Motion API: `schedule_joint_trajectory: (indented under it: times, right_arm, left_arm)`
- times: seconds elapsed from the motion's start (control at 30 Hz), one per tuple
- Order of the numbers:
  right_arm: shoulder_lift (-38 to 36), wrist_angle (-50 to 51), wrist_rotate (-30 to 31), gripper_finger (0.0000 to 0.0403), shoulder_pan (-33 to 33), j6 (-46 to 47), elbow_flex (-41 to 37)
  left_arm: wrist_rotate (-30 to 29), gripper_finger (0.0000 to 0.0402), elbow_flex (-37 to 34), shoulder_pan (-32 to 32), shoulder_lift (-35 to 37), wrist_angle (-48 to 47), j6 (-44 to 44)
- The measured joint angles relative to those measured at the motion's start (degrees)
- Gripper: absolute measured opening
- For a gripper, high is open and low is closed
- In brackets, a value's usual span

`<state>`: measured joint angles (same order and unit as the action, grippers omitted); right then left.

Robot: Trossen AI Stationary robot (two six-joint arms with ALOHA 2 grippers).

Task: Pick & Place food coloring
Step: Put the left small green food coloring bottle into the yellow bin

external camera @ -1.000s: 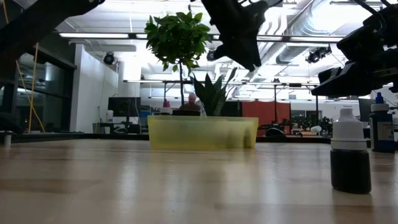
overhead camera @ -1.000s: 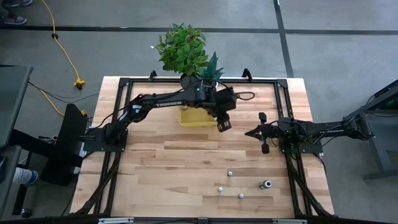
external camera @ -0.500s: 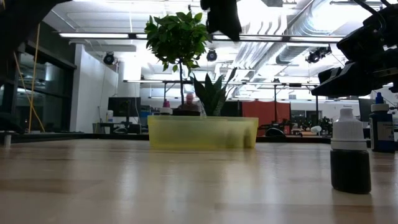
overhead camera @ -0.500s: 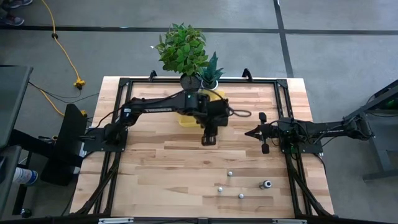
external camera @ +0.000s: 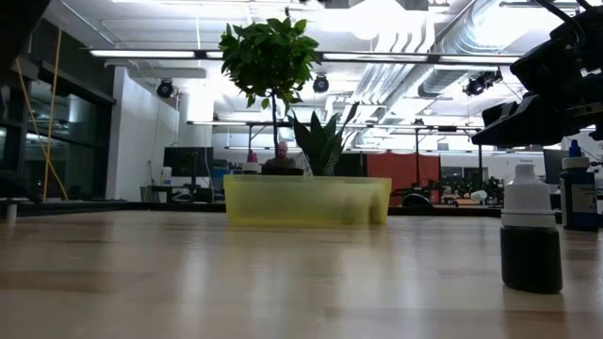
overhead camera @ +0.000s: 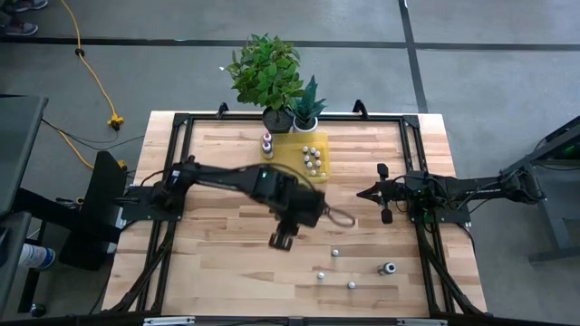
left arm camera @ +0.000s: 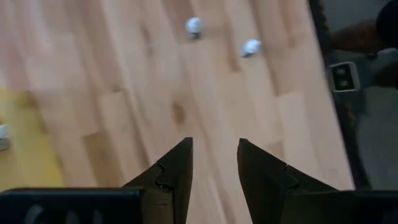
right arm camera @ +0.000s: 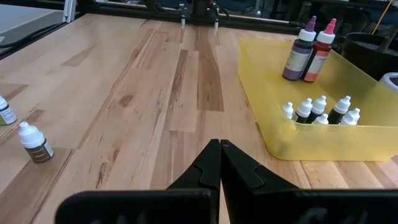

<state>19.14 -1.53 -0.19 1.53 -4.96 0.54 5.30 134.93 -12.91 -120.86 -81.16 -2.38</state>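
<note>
Several tiny white-capped food coloring bottles (overhead camera: 312, 159) stand in the yellow tray (overhead camera: 292, 152), with two larger bottles, one purple (right arm camera: 301, 52) and one red (right arm camera: 319, 48), at its far-left corner. More small bottles stand loose near the table's near right: (overhead camera: 334, 253), (overhead camera: 320, 275), (overhead camera: 352, 285) and a darker one (overhead camera: 388, 268). My left gripper (overhead camera: 281, 240) hangs open above bare wood, left of the loose bottles; two of them show ahead of its fingers (left arm camera: 194, 25) (left arm camera: 251, 46). My right gripper (overhead camera: 367, 193) waits shut at the right side, low over the table.
Two potted plants (overhead camera: 272, 77) stand at the far edge behind the tray. A black frame (overhead camera: 181, 122) runs round the tabletop. Bare wood lies across the left and middle of the table. In the low view a dark bottle (external camera: 530, 231) stands close, a blue one (external camera: 577, 193) behind it.
My left gripper has swung away from above the yellow tray toward the table's near edge and a little left, ending near the loose bottles. It has left the low view. The tray's bottles, covered by the arm before, now show.
</note>
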Motion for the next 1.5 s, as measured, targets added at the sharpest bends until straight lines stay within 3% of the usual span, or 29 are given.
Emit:
schedule_joint_trajectory:
  times: [0.2, 0.53, 0.67, 1.03, 1.5]
  right_arm:
    - [0.0, 0.0, 0.0, 0.0, 0.0, 0.0, 0.0]
    - [0.0, 0.0, 0.0, 0.0, 0.0, 0.0, 0.0]
    - [0.0, 0.0, 0.0, 0.0, 0.0, 0.0, 0.0]
    - [0.0, 0.0, 0.0, 0.0, 0.0, 0.0, 0.0]
    - [0.0, 0.0, 0.0, 0.0, 0.0, 0.0, 0.0]
  left_arm:
    - [-0.2, 0.012, -5.1, -5.7, -0.4, 6.7, 4.6]
    - [-3.1, 0.012, -22.4, -9.8, -0.4, 34.1, 10.2]
    - [-4.2, 0.012, -26.0, -9.6, -2.0, 42.6, 10.2]
    - [-5.8, 0.012, -26.3, -9.8, -8.5, 47.8, 10.8]
    - [-4.5, 0.012, -26.1, -10.8, -10.1, 50.8, 10.3]
